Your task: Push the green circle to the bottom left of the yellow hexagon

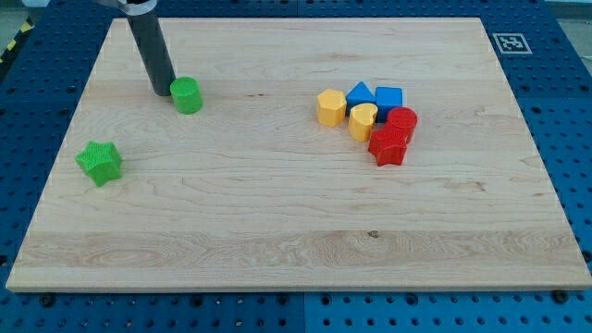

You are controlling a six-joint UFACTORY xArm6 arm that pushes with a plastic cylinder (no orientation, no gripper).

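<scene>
The green circle [187,95] sits in the upper left part of the wooden board [277,203]. My tip [162,92] rests just to the circle's left, touching or almost touching it. The yellow hexagon [330,107] is far to the view's right, at the left end of a tight cluster of blocks.
A green star [99,162] lies at the left. In the cluster are a blue triangle [361,93], a blue cube [389,98], a yellow heart [363,120], a red cylinder [401,121] and a red star-like block [388,146]. A marker tag [508,43] sits off the board's top right corner.
</scene>
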